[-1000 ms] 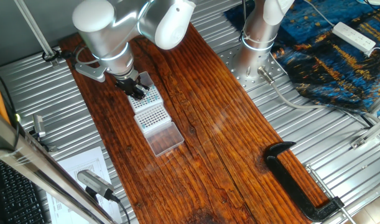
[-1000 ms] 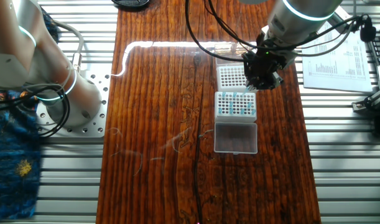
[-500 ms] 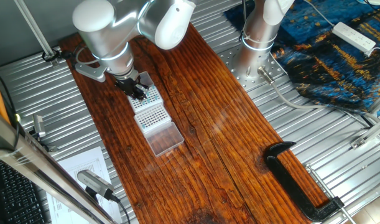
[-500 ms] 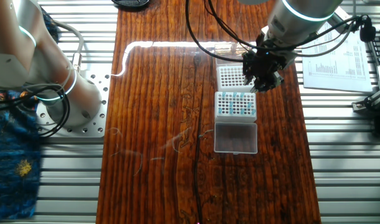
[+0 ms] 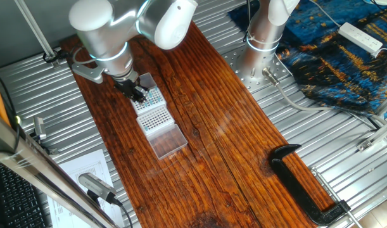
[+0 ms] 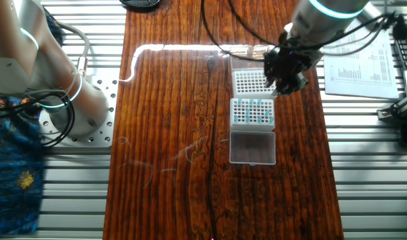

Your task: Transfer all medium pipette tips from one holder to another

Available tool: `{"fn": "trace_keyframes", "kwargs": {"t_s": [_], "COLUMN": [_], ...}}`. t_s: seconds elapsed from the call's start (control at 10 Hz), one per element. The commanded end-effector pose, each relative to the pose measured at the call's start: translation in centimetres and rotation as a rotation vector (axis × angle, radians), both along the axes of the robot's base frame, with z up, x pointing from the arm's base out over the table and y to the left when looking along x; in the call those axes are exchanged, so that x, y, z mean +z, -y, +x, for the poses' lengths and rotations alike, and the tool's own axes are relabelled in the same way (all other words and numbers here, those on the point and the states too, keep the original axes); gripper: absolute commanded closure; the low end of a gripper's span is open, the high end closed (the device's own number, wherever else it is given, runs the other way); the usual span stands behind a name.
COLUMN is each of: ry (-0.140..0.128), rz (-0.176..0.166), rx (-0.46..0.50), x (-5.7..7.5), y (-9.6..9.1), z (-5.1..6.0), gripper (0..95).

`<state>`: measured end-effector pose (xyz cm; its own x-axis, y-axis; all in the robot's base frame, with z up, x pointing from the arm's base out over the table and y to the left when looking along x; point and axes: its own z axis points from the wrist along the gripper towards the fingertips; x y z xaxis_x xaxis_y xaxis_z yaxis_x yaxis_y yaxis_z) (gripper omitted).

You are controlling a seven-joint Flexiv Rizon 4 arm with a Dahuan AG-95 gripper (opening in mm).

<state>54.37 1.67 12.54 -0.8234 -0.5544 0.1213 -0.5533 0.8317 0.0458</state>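
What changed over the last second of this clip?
The gripper barely moved, staying close to the two racks. Whether it carries a tip is too small to tell. Both racks and the clear lid stayed put.

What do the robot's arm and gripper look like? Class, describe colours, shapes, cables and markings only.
The arm is built of rounded, glossy white and silver-grey segments, with a thin glowing teal ring near the wrist. Black cables loop along it towards the tool. The gripper is small, black and two-fingered, much darker than the arm itself.
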Motion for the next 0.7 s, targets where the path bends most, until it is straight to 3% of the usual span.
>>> {"fn": "trace_keyframes", "kwargs": {"t_s": [0.1,0.7], "ry": [0.006,0.029], "rz": [0.011,0.026], "rx": [-0.039,-0.119], "x": [0.0,-1.5], "y": [-1.2,-4.1], "z": [0.8,2.6], "gripper": [76.0,76.0]}}
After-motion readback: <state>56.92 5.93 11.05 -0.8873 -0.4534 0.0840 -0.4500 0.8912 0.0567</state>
